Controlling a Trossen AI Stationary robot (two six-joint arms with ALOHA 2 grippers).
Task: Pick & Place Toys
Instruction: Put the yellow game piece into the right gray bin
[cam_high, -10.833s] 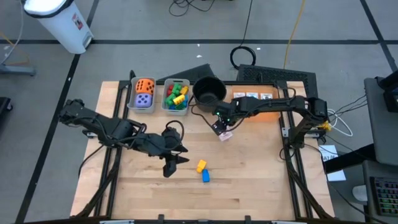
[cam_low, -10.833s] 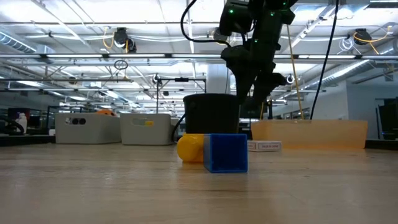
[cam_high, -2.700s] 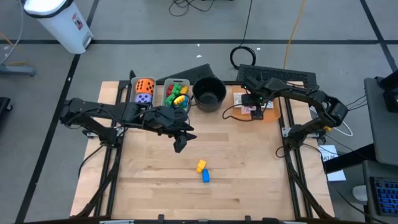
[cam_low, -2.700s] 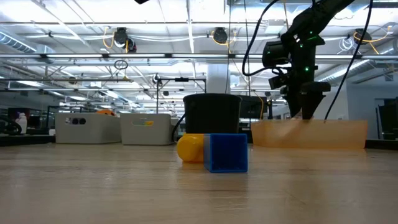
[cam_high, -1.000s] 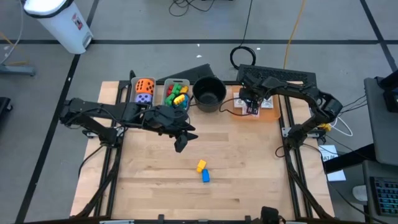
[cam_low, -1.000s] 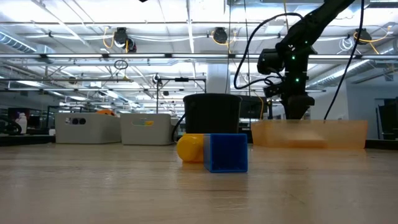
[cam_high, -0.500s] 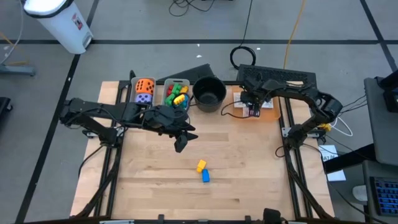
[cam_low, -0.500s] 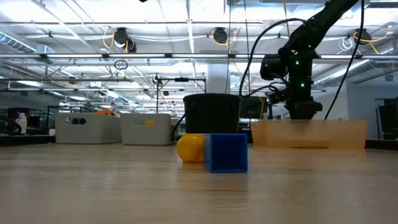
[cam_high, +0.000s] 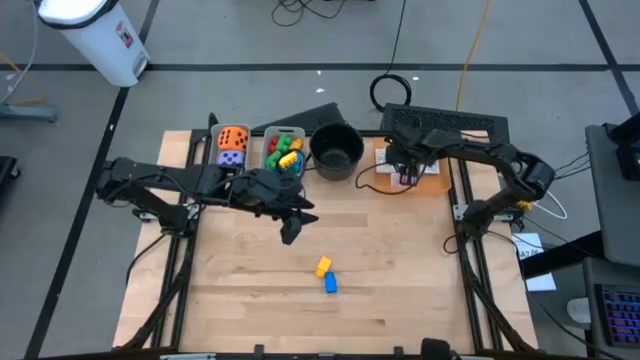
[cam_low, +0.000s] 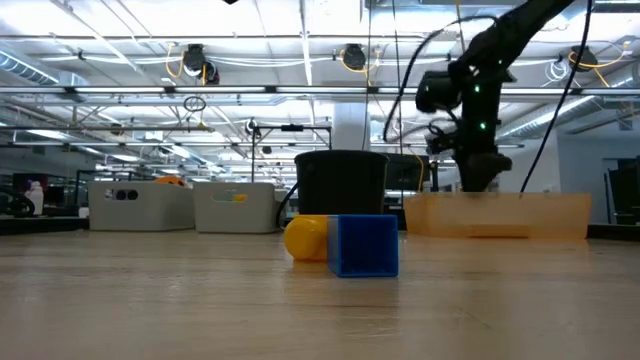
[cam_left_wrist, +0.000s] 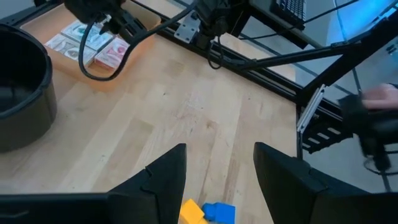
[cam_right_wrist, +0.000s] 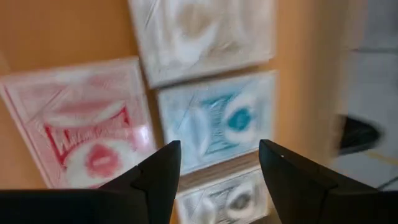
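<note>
A yellow block (cam_high: 323, 266) and a blue block (cam_high: 331, 284) lie side by side on the wooden table, near its middle. My left gripper (cam_high: 290, 232) hangs open above the table, left of and beyond them; its wrist view shows both blocks (cam_left_wrist: 205, 212) below the open fingers. My right gripper (cam_high: 406, 176) hovers open over the picture cards in the orange tray (cam_high: 432, 185) at the far right. Under it lie a red card (cam_right_wrist: 81, 127), a blue card (cam_right_wrist: 217, 121) and a white card (cam_right_wrist: 199, 31). An orange die (cam_high: 233, 138) and a purple die (cam_high: 231, 159) sit in a grey bin.
A second grey bin (cam_high: 284, 153) holds several coloured blocks. The round black pot (cam_high: 336, 149) stands between the bins and the tray. A black cable (cam_left_wrist: 102, 65) loops over the tray's edge. Bare wood stretches across the table's near half.
My right gripper has moved across to above the cards in the orange tray and stays open. The blocks have kept still, but my left gripper has moved.
</note>
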